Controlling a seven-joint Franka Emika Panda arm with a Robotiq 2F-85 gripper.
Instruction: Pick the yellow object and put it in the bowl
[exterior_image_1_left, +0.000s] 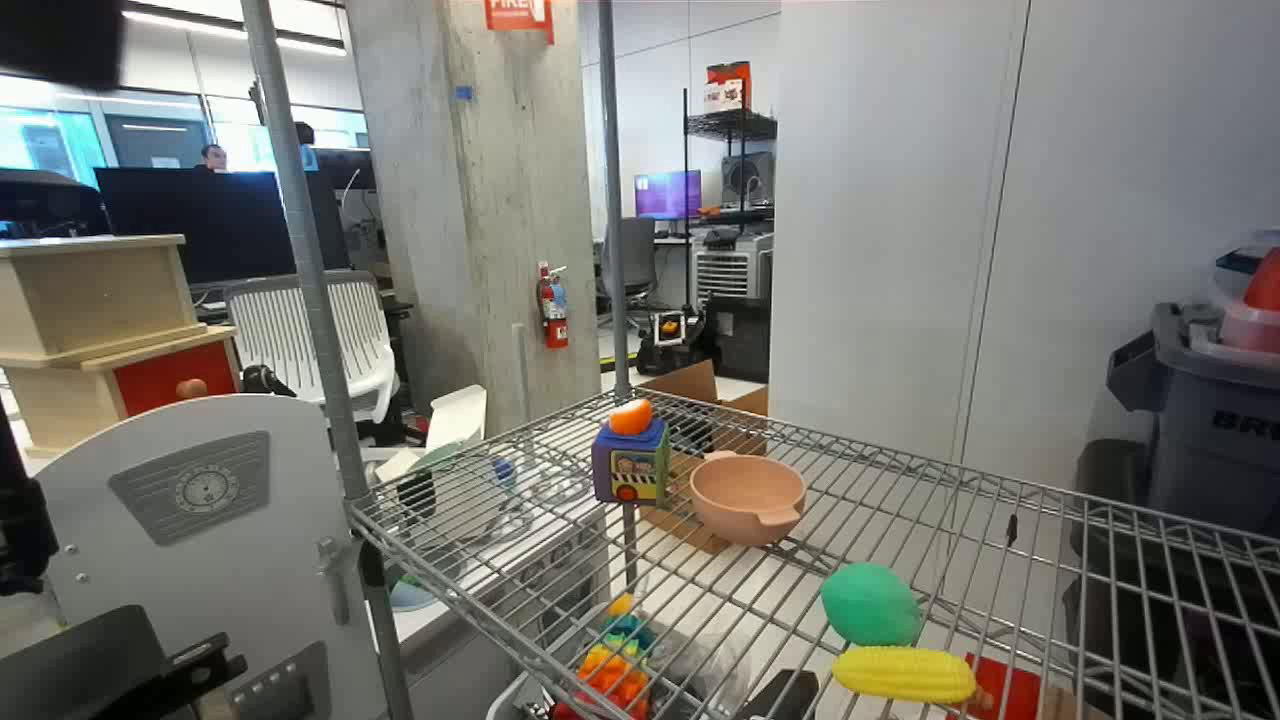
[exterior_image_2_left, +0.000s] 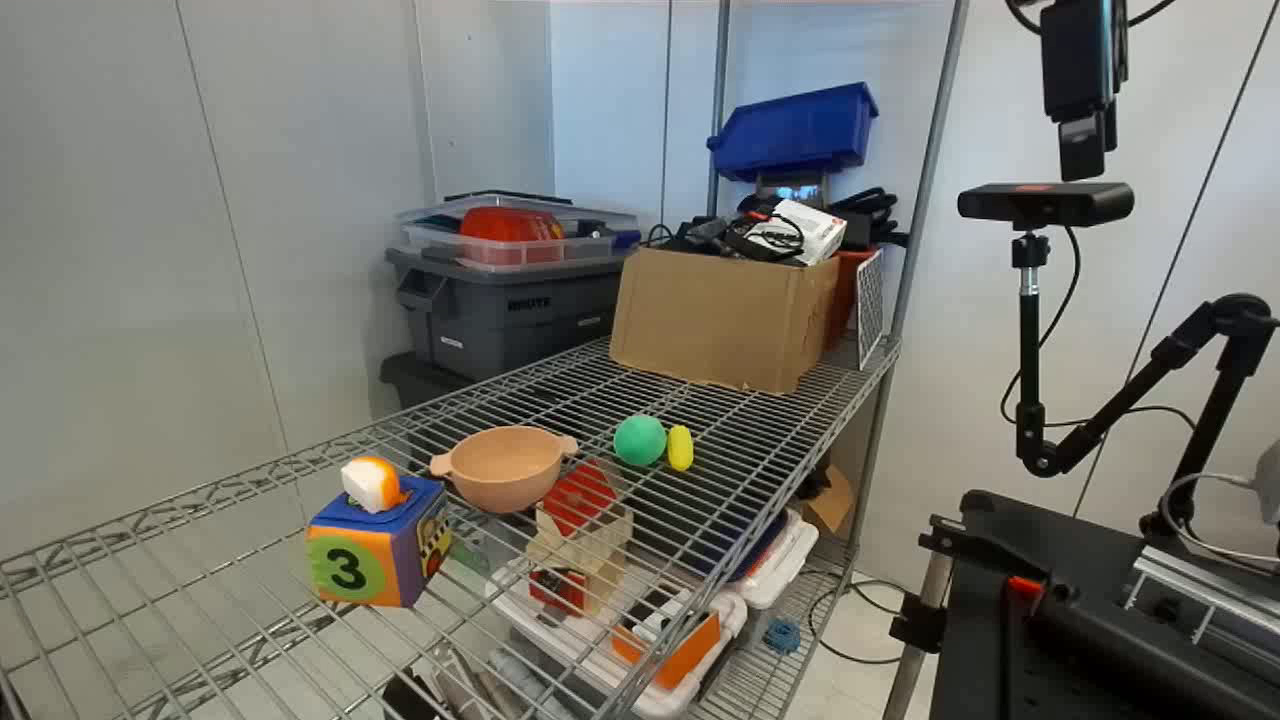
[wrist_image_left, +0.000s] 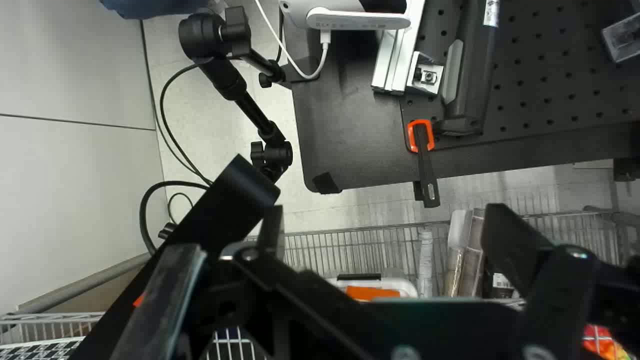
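The yellow object (exterior_image_1_left: 903, 673) looks like a small corn cob and lies on the wire shelf beside the green ball; it also shows in an exterior view (exterior_image_2_left: 680, 448). The bowl (exterior_image_1_left: 748, 497) is tan-pink with two small handles and stands upright on the same shelf, between the ball and the block; it shows in an exterior view (exterior_image_2_left: 505, 482) too. My gripper (wrist_image_left: 387, 220) is open, its fingers wide apart with nothing between them. It faces the black table and the shelf's edge. Neither the yellow object nor the bowl shows in the wrist view.
The green ball (exterior_image_2_left: 640, 441) touches or nearly touches the yellow object. A coloured block (exterior_image_2_left: 370, 550) bears an orange-and-white piece (exterior_image_2_left: 371, 484). A cardboard box (exterior_image_2_left: 715, 320) stands at the shelf's end. Metal posts (exterior_image_1_left: 315, 270) rise at the corners. A camera (exterior_image_2_left: 1045, 203) stands on a jointed arm.
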